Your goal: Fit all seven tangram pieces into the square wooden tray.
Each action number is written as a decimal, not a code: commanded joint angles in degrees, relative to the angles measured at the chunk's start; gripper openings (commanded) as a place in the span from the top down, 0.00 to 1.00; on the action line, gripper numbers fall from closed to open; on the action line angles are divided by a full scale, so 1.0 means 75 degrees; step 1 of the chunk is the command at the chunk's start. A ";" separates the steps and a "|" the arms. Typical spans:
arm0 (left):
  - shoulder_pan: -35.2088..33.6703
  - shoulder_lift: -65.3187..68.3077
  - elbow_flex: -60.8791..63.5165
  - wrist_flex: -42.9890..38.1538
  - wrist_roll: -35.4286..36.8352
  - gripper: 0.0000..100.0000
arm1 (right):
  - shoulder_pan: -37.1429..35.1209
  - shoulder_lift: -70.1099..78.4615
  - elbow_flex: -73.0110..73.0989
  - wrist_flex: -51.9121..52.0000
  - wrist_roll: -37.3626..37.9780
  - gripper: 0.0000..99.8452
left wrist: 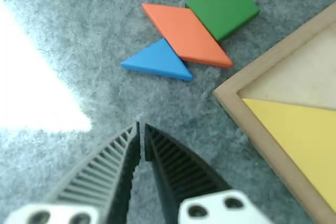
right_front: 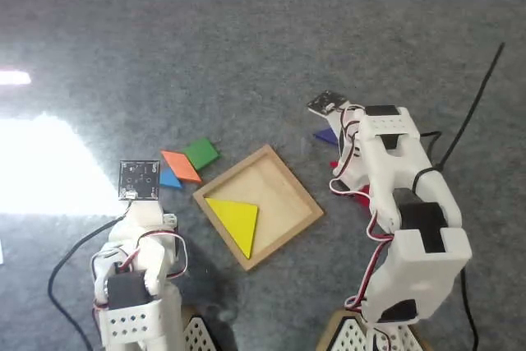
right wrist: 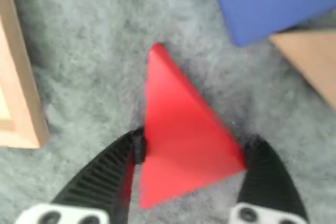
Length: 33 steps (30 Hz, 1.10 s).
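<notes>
Right gripper (right wrist: pixel 197 145) pinches the red triangle (right wrist: pixel 178 129) between half-spread fingers just beside the wooden tray (right_front: pixel 267 182) (yellow triangle (right_front: pixel 234 215) lies inside), left gripper (left wrist: pixel 142 129) closed tight, empty, over carpet near the blue triangle (left wrist: pixel 157 60).

Lighting's pretty soft and even overall, no harsh shadows on the grey mat (right_front: pixel 246 55). The one big problem is a blown-out white glare patch (right_front: pixel 49 162) right next to the left gripper (left wrist: pixel 142 129). It's pure white in the left wrist view too, just off the fingertips. The red triangle (right wrist: pixel 173 103) pinched in the right gripper (right wrist: pixel 194 144) drops a thin dark shadow along its edge. There's also a faint shadow under that arm.
</notes>
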 commanded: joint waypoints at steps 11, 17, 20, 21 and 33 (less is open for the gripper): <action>-0.0047 -0.0141 -0.0100 0.0023 0.0012 0.99 | 0.0018 -0.0697 -0.0094 0.0369 -0.0692 0.96; -0.0047 -0.0141 -0.0100 0.0023 0.0012 0.99 | 0.0826 -0.1506 -0.0059 0.1155 -0.0199 0.93; -0.0047 -0.0141 -0.0100 0.0023 0.0012 0.99 | 0.1635 -0.2374 0.0551 0.1166 0.0047 0.89; -0.0047 -0.0141 -0.0100 0.0023 0.0012 0.99 | 0.1752 -0.2749 0.0973 0.1002 0.0176 0.89; -0.0047 -0.0141 -0.0100 0.0023 0.0012 0.99 | 0.1893 -0.8973 0.5099 0.2889 0.2755 0.88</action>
